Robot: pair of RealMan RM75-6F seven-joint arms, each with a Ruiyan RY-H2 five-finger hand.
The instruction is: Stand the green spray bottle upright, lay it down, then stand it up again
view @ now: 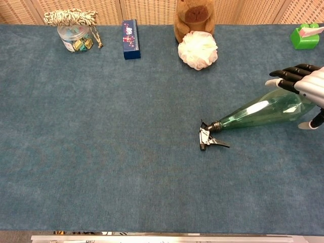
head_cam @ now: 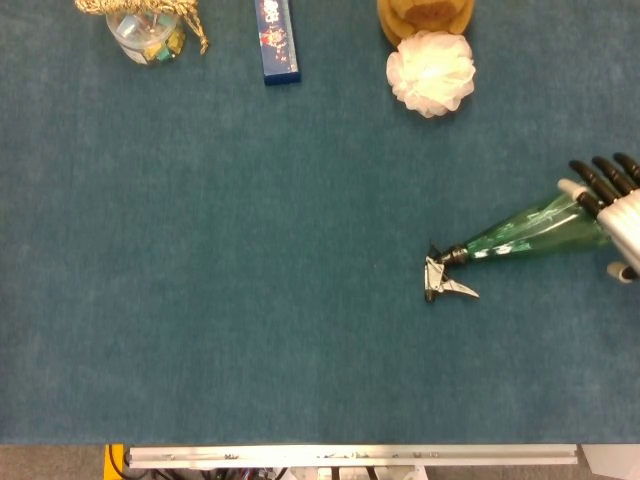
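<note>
The green spray bottle (head_cam: 530, 233) (view: 263, 112) lies on the blue table, its black and silver trigger head (head_cam: 443, 279) (view: 207, 139) pointing left and touching the cloth. Its wide base lies on the table at the right edge of both views. My right hand (head_cam: 615, 205) (view: 304, 83) grips that base end, dark fingers over the top and thumb below. My left hand shows in neither view.
Along the far edge stand a glass jar with rope (view: 75, 30), a blue box (view: 130, 39), a brown plush toy (view: 193, 17) with a white puff (view: 198, 49) in front, and a small green object (view: 305, 36) at the far right.
</note>
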